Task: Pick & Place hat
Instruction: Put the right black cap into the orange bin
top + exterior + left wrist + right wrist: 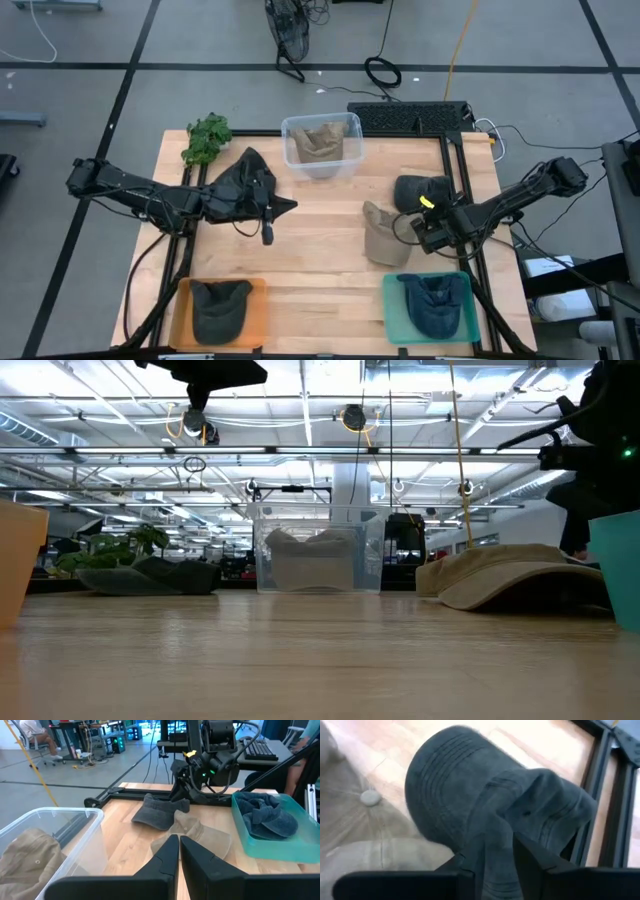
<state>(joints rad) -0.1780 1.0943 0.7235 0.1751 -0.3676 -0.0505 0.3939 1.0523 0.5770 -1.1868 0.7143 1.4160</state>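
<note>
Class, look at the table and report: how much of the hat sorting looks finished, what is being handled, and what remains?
Done: hats lie in the orange tray, teal tray and clear bin. Under way: the right pincer opens over the dark grey hat. Left: the tan hat on the table, and whatever the left pincer does with the black hat.

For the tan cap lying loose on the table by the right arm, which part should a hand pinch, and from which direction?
Probably the tan cap is best pinched at its brim edge, coming from above. In the low view the brim juts out thin and slightly raised off the table, so fingers could close over it. The crown is broad and soft, and the dark grey cap crowds its far side.
</note>
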